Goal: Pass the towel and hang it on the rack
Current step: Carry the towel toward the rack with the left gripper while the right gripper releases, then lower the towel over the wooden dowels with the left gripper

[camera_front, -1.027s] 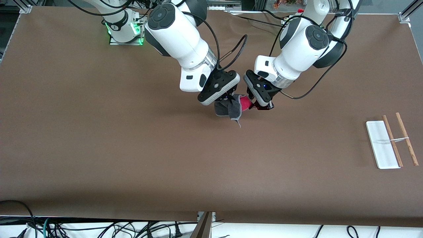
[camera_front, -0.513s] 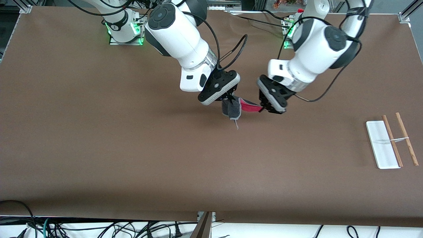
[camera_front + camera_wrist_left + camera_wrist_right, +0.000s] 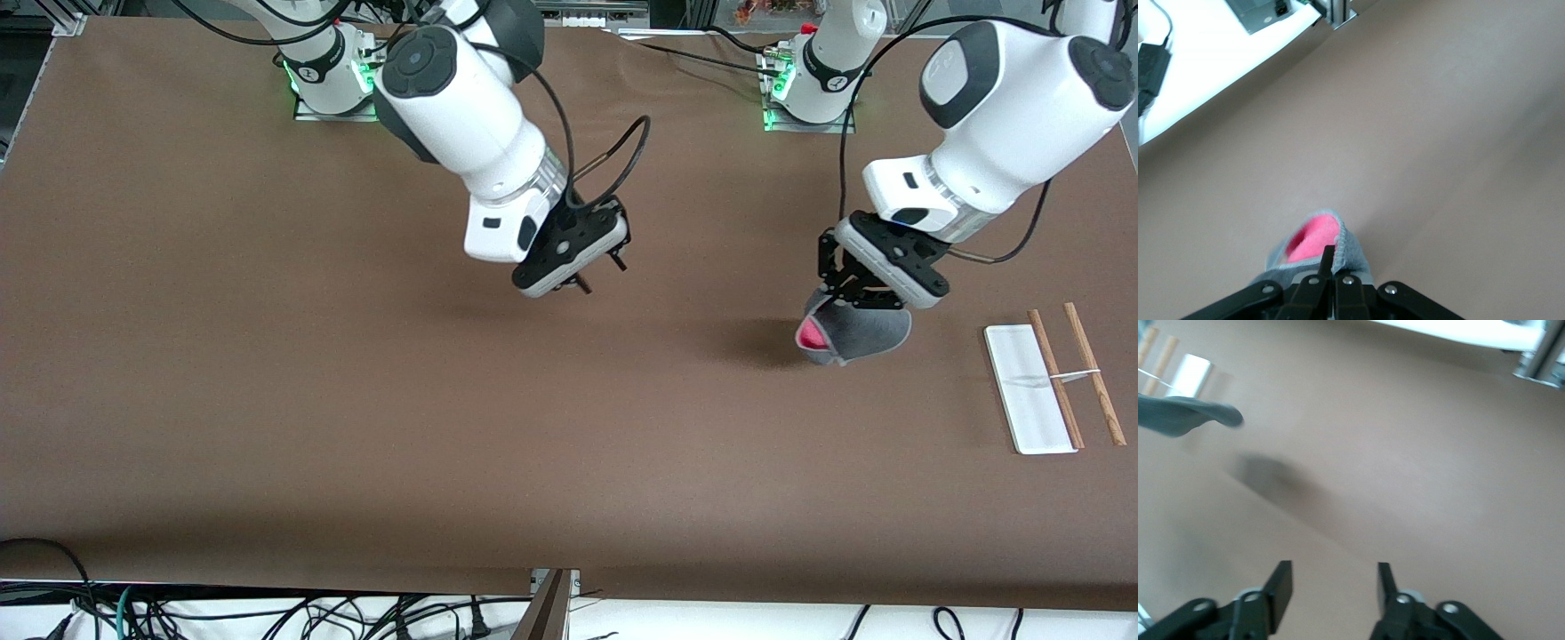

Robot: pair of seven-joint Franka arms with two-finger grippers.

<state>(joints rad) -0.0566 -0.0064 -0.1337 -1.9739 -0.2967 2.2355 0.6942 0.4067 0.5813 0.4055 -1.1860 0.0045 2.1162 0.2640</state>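
Front view: towel now passed to the left pincer (image 3: 852,298)
Right pincer (image 3: 597,272) has let go, jaws wide; left carries the towel (image 3: 852,333), rack (image 3: 1053,378) at its four o'clock

High front camera; wrist cameras share the towel (image 3: 1317,241).

The towel (image 3: 855,333) is soft cloth, matt dark grey outside with a fuzzy bright pink inner face (a paler stitched edge runs along it). The rack (image 3: 1029,388) has a smooth white base with a slight sheen, two pale wood rods with visible grain, and a thin shiny metal crosspiece. The table (image 3: 356,427) is matt brown, faintly grainy. Arm shells are glossy white plastic, gripper bodies matt black
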